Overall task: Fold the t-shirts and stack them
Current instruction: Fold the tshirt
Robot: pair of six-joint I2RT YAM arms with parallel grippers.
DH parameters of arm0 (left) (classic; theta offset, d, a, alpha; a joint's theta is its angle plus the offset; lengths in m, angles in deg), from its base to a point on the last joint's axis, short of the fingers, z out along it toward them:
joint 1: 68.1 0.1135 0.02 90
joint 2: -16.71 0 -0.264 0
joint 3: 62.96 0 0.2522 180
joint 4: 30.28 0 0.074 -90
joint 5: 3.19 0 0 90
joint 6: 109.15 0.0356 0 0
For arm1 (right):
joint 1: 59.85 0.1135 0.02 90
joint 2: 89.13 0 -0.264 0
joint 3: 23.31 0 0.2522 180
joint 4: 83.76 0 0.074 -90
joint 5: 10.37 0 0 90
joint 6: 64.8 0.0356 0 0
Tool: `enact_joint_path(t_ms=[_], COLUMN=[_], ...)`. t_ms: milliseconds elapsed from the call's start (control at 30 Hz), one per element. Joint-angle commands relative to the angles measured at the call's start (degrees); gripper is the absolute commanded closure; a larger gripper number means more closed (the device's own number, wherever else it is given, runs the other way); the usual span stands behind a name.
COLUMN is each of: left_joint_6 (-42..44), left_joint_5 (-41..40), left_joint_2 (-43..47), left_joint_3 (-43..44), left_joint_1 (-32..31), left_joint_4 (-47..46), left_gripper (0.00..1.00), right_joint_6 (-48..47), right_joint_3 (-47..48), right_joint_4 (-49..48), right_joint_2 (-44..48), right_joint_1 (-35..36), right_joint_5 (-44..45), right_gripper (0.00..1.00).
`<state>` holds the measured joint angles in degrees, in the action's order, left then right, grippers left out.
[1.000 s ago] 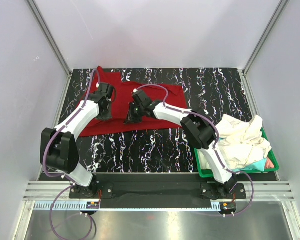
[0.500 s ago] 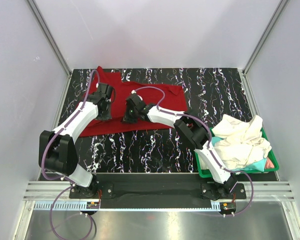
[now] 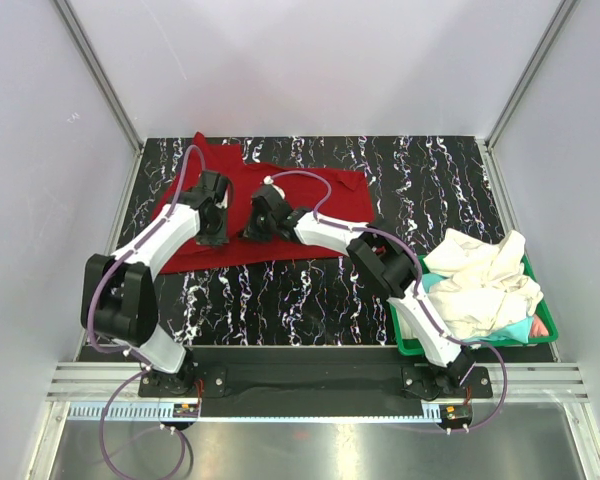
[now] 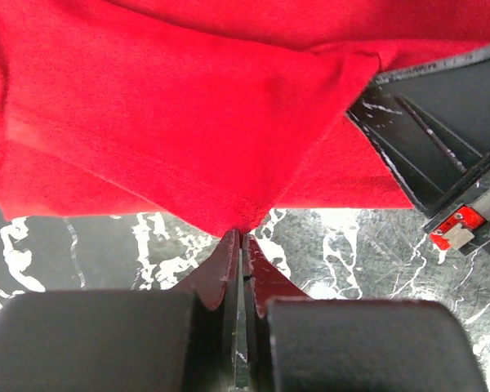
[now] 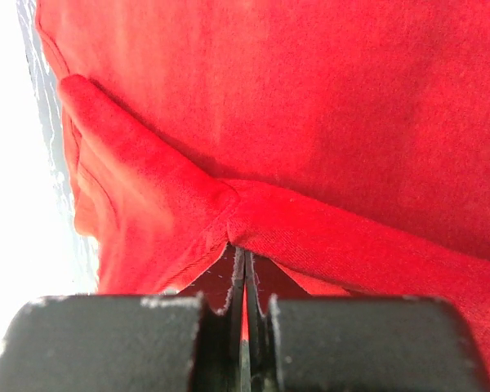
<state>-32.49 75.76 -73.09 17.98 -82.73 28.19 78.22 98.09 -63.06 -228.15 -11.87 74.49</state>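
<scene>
A deep red t-shirt [image 3: 310,195] lies spread over the upper left of a black, white-veined surface [image 3: 430,180], its near edge lifted slightly where two tools grip it. The left tool [image 3: 213,236] points down at the shirt's left part. In the left wrist view its fingers [image 4: 220,269] are pressed together, pinching a peak of the red cloth. Just to its right, near the shirt's middle, is the right tool [image 3: 250,232]. In the right wrist view its fingers [image 5: 224,282] are closed on a ridge-like fold of the same shirt. At the lower right, well apart, a green bin [image 3: 408,345] holds crumpled cream-white t-shirts [image 3: 485,280]. Bits of a teal t-shirt [image 3: 518,328] and a pinkish t-shirt [image 3: 542,326] show beneath them.
</scene>
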Motion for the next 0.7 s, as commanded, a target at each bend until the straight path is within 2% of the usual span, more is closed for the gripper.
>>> enact_joint_path(t_ms=[0, 67, 200, 300, 433, 500, 600, 667], left_joint_6=[0.42, 0.51, 0.6, 0.42, 0.78, -0.01, -1.68, -2.12], left_joint_5=[3.4, 4.28, 8.05, 8.76, 10.34, 10.35, 5.1, 5.59], left_joint_2=[-2.3, -3.18, -4.86, -5.82, -6.35, -5.48, -2.14, -1.26], left_joint_3=[-0.38, -0.56, -1.17, -1.61, -1.52, -0.56, 1.19, 1.99], left_joint_1=[-0.31, -0.31, -0.31, -0.31, -0.31, -0.31, 0.65, 3.72], left_joint_4=[-2.78, -3.14, -4.45, -4.98, -5.42, -4.2, -4.8, -6.2], left_gripper=[0.95, 0.93, 0.82, 0.8, 0.68, 0.67, 0.66, 0.67], right_joint_6=[1.04, 0.95, 0.16, -0.36, -0.72, -0.37, -0.19, -0.02], right_joint_3=[2.75, 3.63, 4.34, 4.16, 3.64, 3.72, 2.94, 2.67], right_joint_4=[-2.55, -2.81, -2.98, -3.25, -4.3, -4.65, -6.14, -8.15], right_joint_2=[-1.86, -2.66, -3.71, -3.89, -3.98, -4.15, -3.89, -3.71], right_joint_1=[-0.88, -1.32, -1.93, -2.55, -3.25, -3.6, -3.78, -3.86], right_joint_5=[0.93, 0.58, -0.04, -0.48, -1.79, -2.67, -4.25, -5.57], right_gripper=[1.0, 1.0, 1.0, 1.0, 1.0, 1.0, 1.0, 1.0])
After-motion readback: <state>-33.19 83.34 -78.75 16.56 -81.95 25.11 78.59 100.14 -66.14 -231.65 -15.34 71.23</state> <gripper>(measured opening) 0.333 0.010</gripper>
